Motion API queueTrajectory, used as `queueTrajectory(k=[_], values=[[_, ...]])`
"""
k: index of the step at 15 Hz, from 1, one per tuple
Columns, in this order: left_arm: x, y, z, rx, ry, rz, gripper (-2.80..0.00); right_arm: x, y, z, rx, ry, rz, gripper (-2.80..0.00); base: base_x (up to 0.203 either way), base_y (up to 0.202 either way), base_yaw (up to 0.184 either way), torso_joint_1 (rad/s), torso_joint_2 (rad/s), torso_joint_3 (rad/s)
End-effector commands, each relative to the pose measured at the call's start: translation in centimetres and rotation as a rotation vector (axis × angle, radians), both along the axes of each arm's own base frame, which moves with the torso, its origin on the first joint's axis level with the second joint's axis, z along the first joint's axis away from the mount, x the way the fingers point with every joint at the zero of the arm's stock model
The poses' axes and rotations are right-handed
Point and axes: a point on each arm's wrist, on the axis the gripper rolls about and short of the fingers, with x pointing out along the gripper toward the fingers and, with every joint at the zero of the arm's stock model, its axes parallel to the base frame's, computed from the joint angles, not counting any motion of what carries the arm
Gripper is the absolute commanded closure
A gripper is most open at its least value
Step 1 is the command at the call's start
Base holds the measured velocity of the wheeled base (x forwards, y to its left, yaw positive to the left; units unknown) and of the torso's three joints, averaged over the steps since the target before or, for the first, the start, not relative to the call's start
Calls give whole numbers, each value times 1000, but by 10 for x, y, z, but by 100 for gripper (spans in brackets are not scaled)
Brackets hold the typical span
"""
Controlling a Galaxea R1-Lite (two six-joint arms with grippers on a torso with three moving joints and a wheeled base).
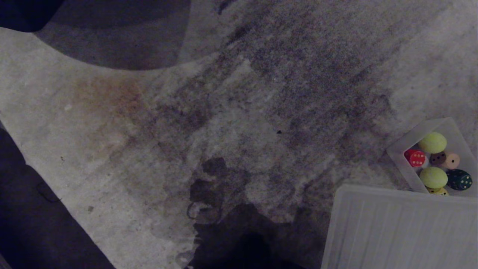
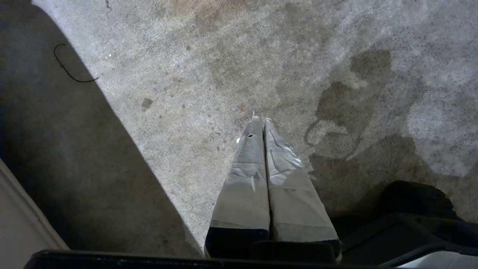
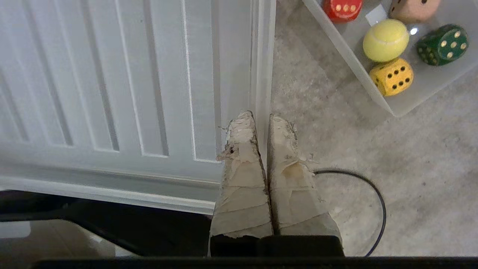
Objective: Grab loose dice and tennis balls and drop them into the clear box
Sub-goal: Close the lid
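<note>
1. Clear box [image 1: 401,158]: at the right edge of the head frame, mid-height, resting on the stained carpet [image 1: 224,112]. Its near corner is hidden behind the ribbed lid [image 1: 399,228] that fills the lower right.
2. Contents: two tennis balls [image 1: 432,142] and four dice, namely the red die [image 1: 415,158], tan die [image 1: 446,160], dark green die [image 1: 459,179] and yellow die [image 1: 437,191]. All lie inside the walls. No loose piece shows on the carpet in any view, so the sorting appears complete.
3. Handling, as judged: the balls are light, fuzzy and slightly yielding, and roll freely; grip across the widest girth. The dice look stiff and smooth with rounded corners; grip on two opposite flat faces, since a corner hold would likely slip. The box looks thin-walled and light, easily nudged.
4. Left gripper [image 2: 261,120]: centre of its wrist frame, tape-wrapped fingers pressed together with nothing between them, pointing down over bare carpet.
5. Right gripper [image 3: 261,116]: centre of its wrist frame, fingers pressed together and empty, poised over the lid's edge, with the box at upper right. A thin dark cable [image 3: 369,194] loops beside it.
6. Neither arm appears in the head frame.
</note>
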Motion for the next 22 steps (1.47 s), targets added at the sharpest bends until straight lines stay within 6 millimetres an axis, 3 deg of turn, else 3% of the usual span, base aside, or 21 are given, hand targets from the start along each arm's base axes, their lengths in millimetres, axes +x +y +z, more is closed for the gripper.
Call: queueTrajectory(k=[1, 4, 16, 22], values=[[0, 0, 0, -1, 2, 1, 0, 0, 0, 0, 2, 2, 0, 0, 0, 0, 0, 0, 0, 0], [0, 0, 0, -1, 2, 1, 0, 0, 0, 0, 2, 2, 0, 0, 3, 0, -28, 0, 1, 1], [0, 0, 0, -1, 2, 2, 0, 0, 0, 0, 0, 0, 0, 0, 2, 10, -157, 3, 2, 2], [0, 0, 0, 4, 1, -1, 0, 0, 0, 0, 0, 2, 0, 0, 0, 1, -12, 1, 2, -27]])
